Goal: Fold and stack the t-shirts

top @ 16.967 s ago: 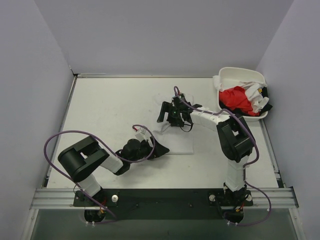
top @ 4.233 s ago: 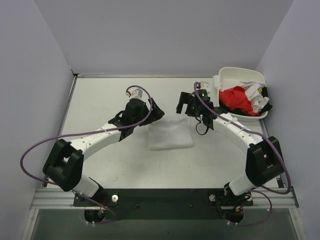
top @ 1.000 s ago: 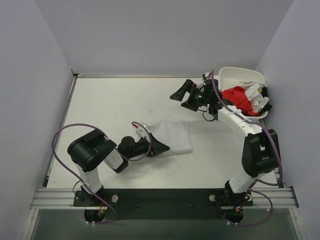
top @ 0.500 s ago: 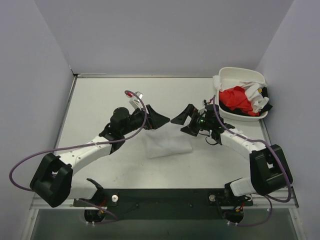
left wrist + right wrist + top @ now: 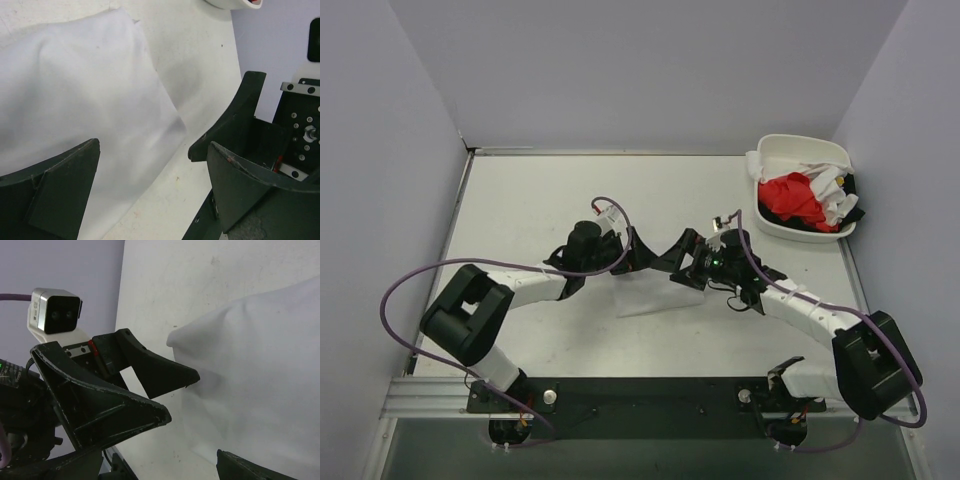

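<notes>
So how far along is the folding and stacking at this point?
Done: one white t-shirt lies folded into a compact rectangle on the table. In hand: nothing gripped; the left gripper and right gripper, both open, hover at its far edge. Left: the red t-shirt and other white ones sit crumpled in the tub, so no stack exists yet.

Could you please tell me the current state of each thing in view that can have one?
folded white t-shirt: folded, lying flat, not held.
left gripper: open, at that shirt's far edge.
right gripper: open, at the same edge, facing the left one.
tub: upright, holding clothes.
red t-shirt: crumpled, unfolded, in the tub.
white t-shirts: crumpled, unfolded, in the tub beside the red one.
</notes>
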Motion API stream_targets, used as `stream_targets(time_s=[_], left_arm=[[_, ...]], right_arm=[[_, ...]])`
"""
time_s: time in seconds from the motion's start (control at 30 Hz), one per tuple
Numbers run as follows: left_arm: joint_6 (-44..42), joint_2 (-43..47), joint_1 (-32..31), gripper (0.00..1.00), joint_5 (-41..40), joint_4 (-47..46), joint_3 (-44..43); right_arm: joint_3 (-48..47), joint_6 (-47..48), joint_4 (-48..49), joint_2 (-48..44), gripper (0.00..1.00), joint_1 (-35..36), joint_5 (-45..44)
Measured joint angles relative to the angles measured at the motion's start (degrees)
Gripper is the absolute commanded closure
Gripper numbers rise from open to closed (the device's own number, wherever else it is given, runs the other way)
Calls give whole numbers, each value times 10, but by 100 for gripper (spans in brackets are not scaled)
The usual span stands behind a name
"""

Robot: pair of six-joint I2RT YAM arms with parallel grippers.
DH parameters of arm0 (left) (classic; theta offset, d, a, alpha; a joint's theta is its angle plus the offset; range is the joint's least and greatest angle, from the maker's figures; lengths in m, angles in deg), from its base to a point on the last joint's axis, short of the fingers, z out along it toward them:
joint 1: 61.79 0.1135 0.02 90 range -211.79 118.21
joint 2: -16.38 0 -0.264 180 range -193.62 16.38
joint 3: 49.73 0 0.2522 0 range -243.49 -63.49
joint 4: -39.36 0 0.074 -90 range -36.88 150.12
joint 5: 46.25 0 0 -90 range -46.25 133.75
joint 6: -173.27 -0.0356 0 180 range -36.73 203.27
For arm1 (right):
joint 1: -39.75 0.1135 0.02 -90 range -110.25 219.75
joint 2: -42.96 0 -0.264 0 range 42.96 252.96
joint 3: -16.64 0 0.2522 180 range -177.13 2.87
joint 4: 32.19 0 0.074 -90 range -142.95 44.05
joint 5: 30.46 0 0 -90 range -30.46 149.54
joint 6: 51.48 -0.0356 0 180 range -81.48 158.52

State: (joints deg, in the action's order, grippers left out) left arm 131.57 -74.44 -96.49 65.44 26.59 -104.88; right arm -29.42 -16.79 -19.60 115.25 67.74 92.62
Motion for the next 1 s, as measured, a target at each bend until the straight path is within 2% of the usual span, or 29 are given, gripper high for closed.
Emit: stream_targets(time_s=[0.37,0.6,1.0], left_arm=[[0,-53,3,3,5,-28,-43],[0,-83,3,2,16,-41,-64],[-7,-158,20,2,30,-59,-68]], right_arm=[[85,-16,101,78,0,6,2],[99,-23,170,125,0,6,7],[115,-32,207,133,0,6,16]])
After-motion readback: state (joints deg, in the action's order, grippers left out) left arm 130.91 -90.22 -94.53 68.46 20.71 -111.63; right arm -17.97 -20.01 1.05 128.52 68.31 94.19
